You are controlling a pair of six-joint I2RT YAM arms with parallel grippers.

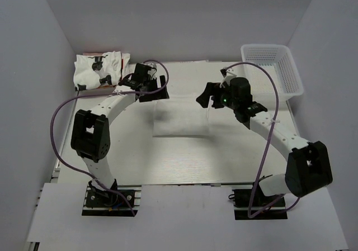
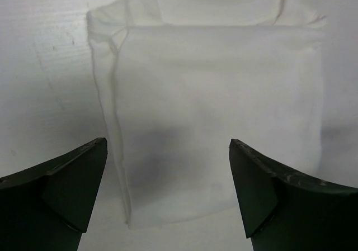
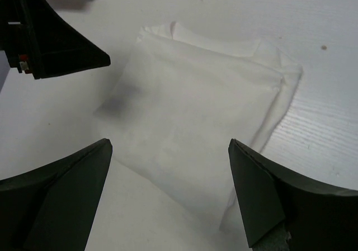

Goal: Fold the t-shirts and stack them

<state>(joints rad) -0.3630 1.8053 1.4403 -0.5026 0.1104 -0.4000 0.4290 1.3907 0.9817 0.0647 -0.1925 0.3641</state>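
While both arms hang over mid-table, a folded white t-shirt (image 1: 182,118) lies flat on the table (image 1: 184,164) between them, plain side up. The left gripper (image 2: 168,143) is spread wide, holding nothing, above the shirt's left side; the right gripper (image 3: 170,143) is likewise spread and empty on the opposite side. The crumpled t-shirts (image 1: 100,70), with black and red prints, are heaped at the far left corner. The white mesh basket (image 1: 272,66) sits far right.

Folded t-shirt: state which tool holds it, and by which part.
Neither. The left tool and right tool both hang open above the folded t-shirt; nothing is held.
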